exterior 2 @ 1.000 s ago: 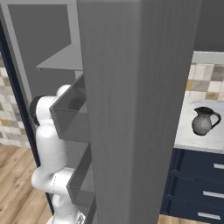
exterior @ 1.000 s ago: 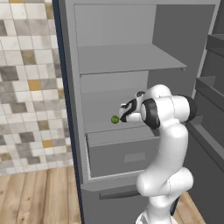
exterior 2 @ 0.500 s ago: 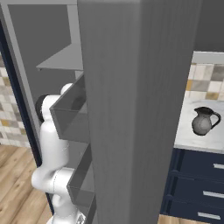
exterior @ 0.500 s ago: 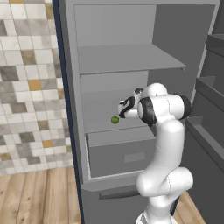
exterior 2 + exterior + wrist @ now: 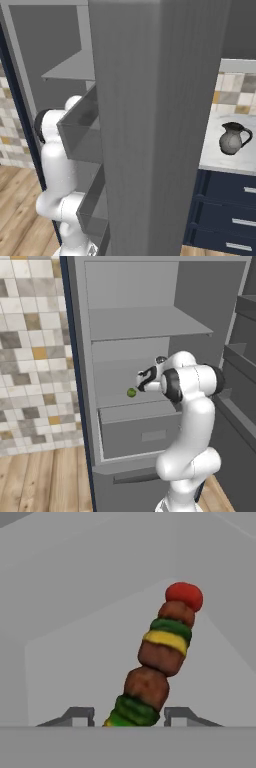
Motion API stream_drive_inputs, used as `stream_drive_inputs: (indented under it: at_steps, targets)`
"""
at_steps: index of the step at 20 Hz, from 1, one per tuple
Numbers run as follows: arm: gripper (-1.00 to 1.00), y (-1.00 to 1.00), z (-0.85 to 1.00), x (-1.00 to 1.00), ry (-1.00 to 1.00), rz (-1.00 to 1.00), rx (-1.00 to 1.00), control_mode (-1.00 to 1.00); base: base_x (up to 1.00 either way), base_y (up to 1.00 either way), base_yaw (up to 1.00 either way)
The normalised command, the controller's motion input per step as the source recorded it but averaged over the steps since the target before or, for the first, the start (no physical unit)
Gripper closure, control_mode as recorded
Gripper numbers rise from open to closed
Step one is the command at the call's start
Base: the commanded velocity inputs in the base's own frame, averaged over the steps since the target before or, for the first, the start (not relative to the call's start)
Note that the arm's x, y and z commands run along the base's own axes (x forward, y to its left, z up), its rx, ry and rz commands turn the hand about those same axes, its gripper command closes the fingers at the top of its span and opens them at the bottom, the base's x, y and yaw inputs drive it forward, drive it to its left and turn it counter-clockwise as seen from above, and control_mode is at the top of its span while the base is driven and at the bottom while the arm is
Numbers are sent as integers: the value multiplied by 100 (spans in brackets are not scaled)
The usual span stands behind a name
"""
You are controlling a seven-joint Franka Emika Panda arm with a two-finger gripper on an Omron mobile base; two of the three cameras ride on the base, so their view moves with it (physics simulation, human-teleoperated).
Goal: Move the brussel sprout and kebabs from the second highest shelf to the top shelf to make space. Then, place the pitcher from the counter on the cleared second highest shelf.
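Claw [image 5: 128,716] sits low in hand view w/ its two tips apart, one either side of the kebab's [image 5: 156,665] near end; tips [image 5: 80,715] not seen touching it, so can't tell if it's gripped or just straddled. Kebab runs away from the claw, tilted, w/ green piece nearest, then two brown, yellow, green, brown, red at far end, lying toward the back corner of the shelf [image 5: 75,662].

In left base view the claw [image 5: 144,379] reaches into the fridge [image 5: 75,381] over the 2nd-highest shelf [image 5: 120,398], arm [image 5: 192,421] bent in from the right. Sprout [image 5: 131,392] sits near the front edge of that shelf, just beside the claw on its left, apart from it. Top shelf [image 5: 145,322] above. Drawer [image 5: 140,428] just below the 2nd shelf.

In right base view the open fridge door blocks most; arm [image 5: 57,165] shows at left by the door bins [image 5: 82,135]. Pitcher [image 5: 233,139] stands upright on the counter [image 5: 215,155] at right, well apart from the fridge, nearer the counter's front edge than the tile wall [image 5: 235,90].
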Motion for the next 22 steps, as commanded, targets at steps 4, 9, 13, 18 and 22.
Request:
stream_drive_inputs:
  at_steps: [4,9,13,18,22]
  targets:
    - [100,0,55,-100,-20,0,0,-100,0,0,0]
    - [100,0,94,-100,-16,2,0,-100,0,0,0]
    - [100,0,100,-100,-10,6,0,-100,0,0,0]
    - [100,1,100,-100,-1,13,-4,-100,0,0,0]
    - [100,9,100,-99,2,16,-4,-100,0,0,0]
